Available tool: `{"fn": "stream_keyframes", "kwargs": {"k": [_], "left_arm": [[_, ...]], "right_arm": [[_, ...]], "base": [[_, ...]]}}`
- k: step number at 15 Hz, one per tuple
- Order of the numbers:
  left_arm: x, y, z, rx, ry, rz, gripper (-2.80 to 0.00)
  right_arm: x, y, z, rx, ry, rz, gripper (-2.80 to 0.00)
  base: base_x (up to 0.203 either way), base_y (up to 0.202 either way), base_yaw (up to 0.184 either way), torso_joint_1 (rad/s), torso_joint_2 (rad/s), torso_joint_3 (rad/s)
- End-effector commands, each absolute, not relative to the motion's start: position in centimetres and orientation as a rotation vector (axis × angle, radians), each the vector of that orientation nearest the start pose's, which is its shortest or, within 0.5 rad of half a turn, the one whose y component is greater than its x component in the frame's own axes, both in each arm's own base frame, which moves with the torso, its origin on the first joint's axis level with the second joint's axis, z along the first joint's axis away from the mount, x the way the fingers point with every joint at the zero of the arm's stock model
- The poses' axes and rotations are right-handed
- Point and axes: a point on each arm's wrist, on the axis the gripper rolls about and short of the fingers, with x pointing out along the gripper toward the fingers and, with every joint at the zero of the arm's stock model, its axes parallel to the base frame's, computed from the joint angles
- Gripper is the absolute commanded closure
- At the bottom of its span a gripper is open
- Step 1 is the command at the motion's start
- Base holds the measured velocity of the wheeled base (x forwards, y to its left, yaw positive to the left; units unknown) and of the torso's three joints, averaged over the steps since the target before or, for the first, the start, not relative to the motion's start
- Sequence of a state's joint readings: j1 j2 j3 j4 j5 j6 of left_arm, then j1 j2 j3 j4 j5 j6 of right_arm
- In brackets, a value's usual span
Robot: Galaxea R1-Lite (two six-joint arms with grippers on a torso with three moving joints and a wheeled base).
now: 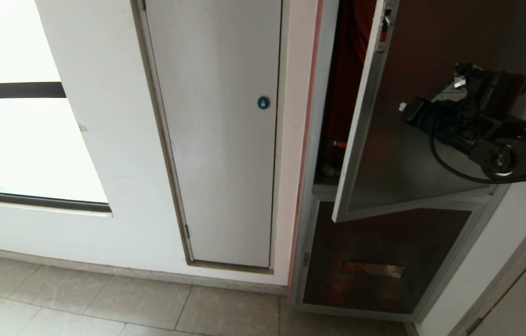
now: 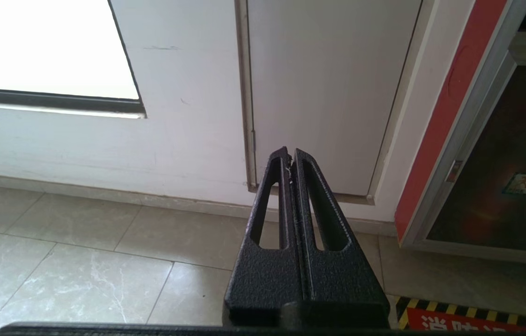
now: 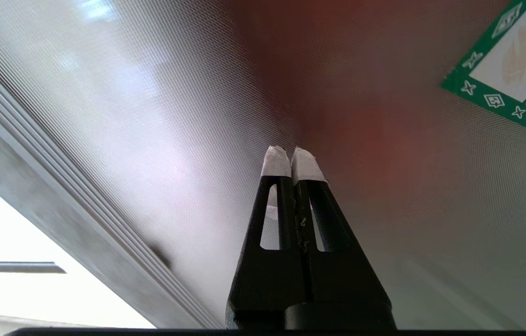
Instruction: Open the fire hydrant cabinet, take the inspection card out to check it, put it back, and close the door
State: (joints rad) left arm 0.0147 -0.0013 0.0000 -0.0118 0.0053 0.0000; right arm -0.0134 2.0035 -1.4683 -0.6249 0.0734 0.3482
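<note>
Door stands ajar; you judge step 4, closing. Right gripper, fingers together and empty, points at its glass. Next: push it flush.

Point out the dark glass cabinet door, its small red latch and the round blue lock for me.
Dark tinted glass door [image 1: 398,154], head view, on the glass pane.
Small red latch [image 1: 383,31], head view, on its red body.
Round blue lock [image 1: 263,102], head view, on its face.

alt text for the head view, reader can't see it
The cabinet stands with its dark glass door swung partly open, and the right gripper, shut, is against the glass. To the left are a plain white door with a round blue lock, a bright window and a tiled floor.
</note>
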Motion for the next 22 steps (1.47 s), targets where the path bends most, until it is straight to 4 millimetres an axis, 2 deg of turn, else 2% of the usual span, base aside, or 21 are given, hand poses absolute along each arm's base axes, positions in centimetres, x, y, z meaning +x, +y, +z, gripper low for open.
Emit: {"fn": "stream_keyframes", "kwargs": {"k": [1, 3, 7, 10, 12, 16, 19, 22], "left_arm": [[-2.2, 0.0, 7.5, 0.0, -0.006, 0.021, 0.0], [-2.2, 0.0, 7.5, 0.0, -0.006, 0.021, 0.0], [-2.2, 0.0, 7.5, 0.0, -0.008, 0.021, 0.0], [-2.2, 0.0, 7.5, 0.0, -0.006, 0.021, 0.0], [-2.2, 0.0, 7.5, 0.0, -0.007, 0.02, 0.0], [-2.2, 0.0, 7.5, 0.0, -0.006, 0.02, 0.0], [-2.2, 0.0, 7.5, 0.0, -0.006, 0.021, 0.0], [-2.2, 0.0, 7.5, 0.0, -0.006, 0.021, 0.0]], "right_arm": [[45.6, -0.4, 22.3, 0.342, -0.04, 0.068, 0.0], [46.2, -0.4, 22.1, 0.315, -0.045, 0.067, 0.0], [45.5, -0.4, 22.3, 0.283, -0.038, 0.058, 0.0], [42.3, -0.4, 22.8, 0.233, 0.026, 0.049, 0.0], [39.2, 0.0, 23.7, 0.224, 0.042, 0.058, 0.0], [30.8, 0.9, 24.9, 0.204, 0.069, 0.11, 0.0], [23.4, 1.2, 25.5, 0.16, 0.037, 0.15, 0.0], [15.1, 1.0, 26.4, 0.131, -0.074, 0.184, 0.0]], "base": [[0.0, 0.0, 0.0, 0.0, 0.0, 0.0], [0.0, 0.0, 0.0, 0.0, 0.0, 0.0], [0.0, 0.0, 0.0, 0.0, 0.0, 0.0], [0.0, 0.0, 0.0, 0.0, 0.0, 0.0], [0.0, 0.0, 0.0, 0.0, 0.0, 0.0], [0.0, 0.0, 0.0, 0.0, 0.0, 0.0], [0.0, 0.0, 0.0, 0.0, 0.0, 0.0], [0.0, 0.0, 0.0, 0.0, 0.0, 0.0]]}}
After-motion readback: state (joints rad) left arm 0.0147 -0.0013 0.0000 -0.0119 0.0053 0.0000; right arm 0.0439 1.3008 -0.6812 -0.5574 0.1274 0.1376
